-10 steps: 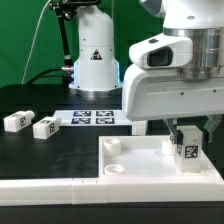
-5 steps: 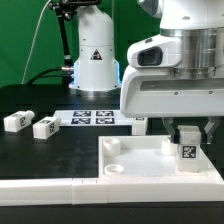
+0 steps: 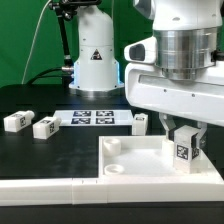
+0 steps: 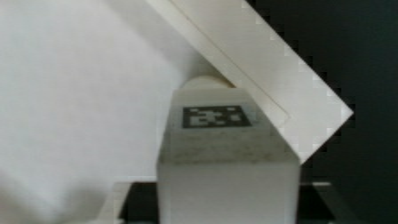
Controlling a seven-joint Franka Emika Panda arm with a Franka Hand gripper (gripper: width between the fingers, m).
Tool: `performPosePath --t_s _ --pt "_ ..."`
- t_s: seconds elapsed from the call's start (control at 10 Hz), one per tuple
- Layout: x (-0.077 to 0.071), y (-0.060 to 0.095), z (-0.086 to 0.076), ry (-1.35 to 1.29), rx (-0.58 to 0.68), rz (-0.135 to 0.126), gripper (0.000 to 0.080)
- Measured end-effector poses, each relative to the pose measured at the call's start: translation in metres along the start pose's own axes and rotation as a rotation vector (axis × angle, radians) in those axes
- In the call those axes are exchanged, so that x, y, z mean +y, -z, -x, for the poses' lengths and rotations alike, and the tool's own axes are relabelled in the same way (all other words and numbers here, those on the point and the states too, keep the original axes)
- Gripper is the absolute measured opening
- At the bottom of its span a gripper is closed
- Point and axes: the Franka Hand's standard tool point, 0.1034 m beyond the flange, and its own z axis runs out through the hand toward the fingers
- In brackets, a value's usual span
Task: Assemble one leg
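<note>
One leg (image 3: 183, 153) is clamped between the fingers of the gripper (image 3: 184, 138), held upright over the white panel (image 3: 135, 160) near a corner socket. Three more legs are seen on the black table (image 3: 60, 150).

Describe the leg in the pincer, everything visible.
The leg is a small white block, plastic by its look, with a black-and-white tag on its face. It stands upright, clamped between the fingers of the pincer, over the white panel near its corner on the exterior view's right. In the wrist view the tag shows again. Whether its base touches the panel is unclear.
</note>
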Motion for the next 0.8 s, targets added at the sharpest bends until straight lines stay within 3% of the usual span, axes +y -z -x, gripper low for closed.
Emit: performPosePath --t_s 0.4,0.7,0.8 --pt "0.0012 0.0001 0.0013 -0.393 -0.002 0.008 0.0294" --pt "0.0016 -0.0008 0.0015 -0.464 -0.003 0.01 0.0294" --pt "0.0017 -0.0013 0.0017 -0.463 -0.003 0.011 0.0476"
